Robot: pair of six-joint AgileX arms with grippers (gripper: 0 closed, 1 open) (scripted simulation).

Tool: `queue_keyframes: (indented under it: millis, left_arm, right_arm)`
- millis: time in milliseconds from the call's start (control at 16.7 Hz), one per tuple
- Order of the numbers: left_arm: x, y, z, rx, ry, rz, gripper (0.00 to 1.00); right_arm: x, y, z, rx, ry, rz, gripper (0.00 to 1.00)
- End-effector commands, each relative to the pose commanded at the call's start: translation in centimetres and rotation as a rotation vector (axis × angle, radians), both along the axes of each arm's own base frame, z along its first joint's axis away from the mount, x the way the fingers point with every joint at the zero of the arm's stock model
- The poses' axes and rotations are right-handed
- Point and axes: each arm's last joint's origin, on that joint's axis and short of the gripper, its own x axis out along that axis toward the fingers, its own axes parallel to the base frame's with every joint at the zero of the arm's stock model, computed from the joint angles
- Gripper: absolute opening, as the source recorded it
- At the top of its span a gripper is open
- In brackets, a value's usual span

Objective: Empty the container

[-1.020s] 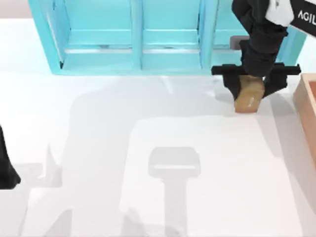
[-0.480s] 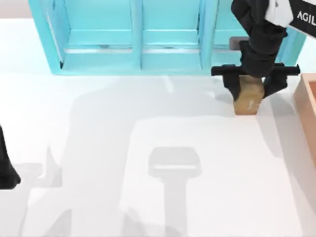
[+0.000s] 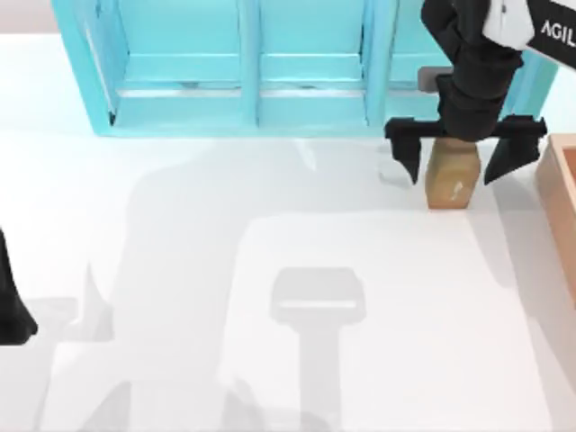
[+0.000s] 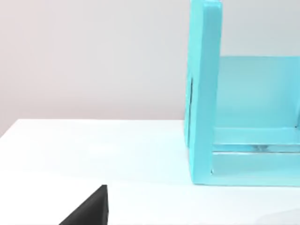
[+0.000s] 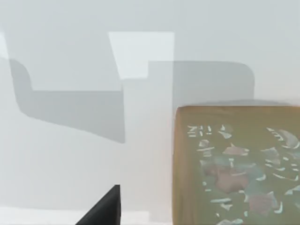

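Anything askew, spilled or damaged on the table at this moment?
Nothing stands out. The small tan block sits upright on the table between the right gripper's open fingers, left of the container. The left arm is parked at the left edge.

Small block (image 3: 452, 175) stands on table (image 3: 270, 270), just in front of shelf unit (image 3: 270, 63), right bay. Container (image 3: 560, 202) lies at right edge, near block's right side.
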Motion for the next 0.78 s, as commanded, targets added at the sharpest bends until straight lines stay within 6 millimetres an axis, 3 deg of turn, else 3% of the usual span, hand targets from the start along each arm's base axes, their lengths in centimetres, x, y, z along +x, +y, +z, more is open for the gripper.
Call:
queue_keyframes:
  millis: [360,780]
  left_arm:
    - [0.0,0.0,0.0,0.000,0.000,0.000,1.00]
    - [0.0,0.0,0.0,0.000,0.000,0.000,1.00]
  right_arm:
    - [0.1,-0.2,0.1,0.000,-0.001,-0.005,1.00]
    - [0.5,-0.4,4.5,-0.004,0.005,-0.014,1.00]
